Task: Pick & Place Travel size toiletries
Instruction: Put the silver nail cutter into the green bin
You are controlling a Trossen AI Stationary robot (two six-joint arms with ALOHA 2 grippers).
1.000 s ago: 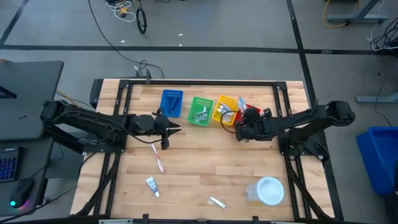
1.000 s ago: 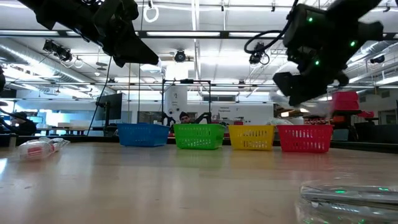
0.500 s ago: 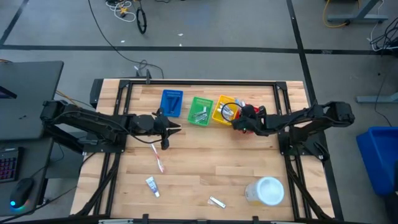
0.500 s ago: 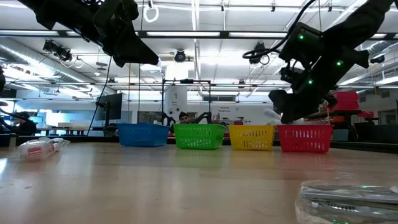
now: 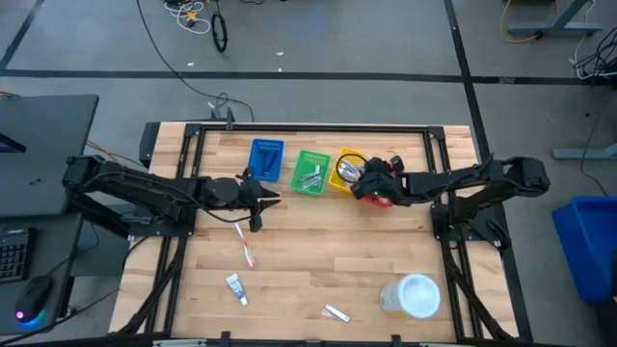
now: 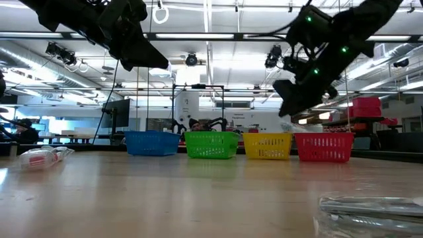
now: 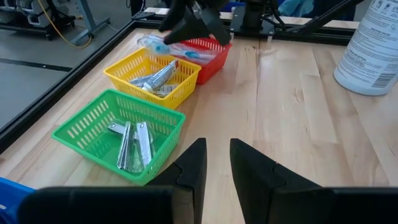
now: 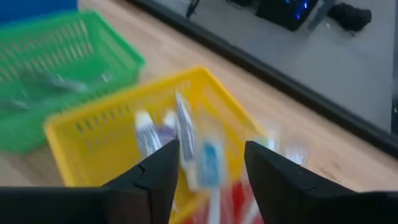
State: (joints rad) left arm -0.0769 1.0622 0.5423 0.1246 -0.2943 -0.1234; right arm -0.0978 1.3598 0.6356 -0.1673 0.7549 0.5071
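Note:
My right gripper [image 5: 355, 179] hangs open over the yellow basket [image 5: 342, 164], next to the red basket [image 7: 214, 48]. A clear pack with a blue-and-white toothbrush [image 8: 209, 163] shows blurred between its fingertips. In the left wrist view the pack [image 7: 152, 43] sits just below them. The yellow basket holds several small tubes [image 7: 155, 76]. My left gripper [image 5: 274, 198] waits above the table near the green basket [image 5: 311, 172], its fingers a narrow gap apart and holding nothing. A pink toothbrush [image 5: 248, 253], a tube [image 5: 235, 287] and a small pack [image 5: 336, 312] lie flat on the table. My right gripper has its fingers [image 8: 163, 163] on either side of the toothbrush pack, which is blurred. I cannot tell whether they touch it.
A blue basket [image 5: 267, 159] stands leftmost in the far row of baskets. The green one holds silvery items [image 7: 132, 144]. A large round white container [image 5: 415, 295] stands near the front right. Bare wood lies between the baskets and the loose items.
My right gripper has gone toward the table's left and far edges, from beside the red basket to over the yellow one, and has turned its wrist on the way. My left arm has kept still.

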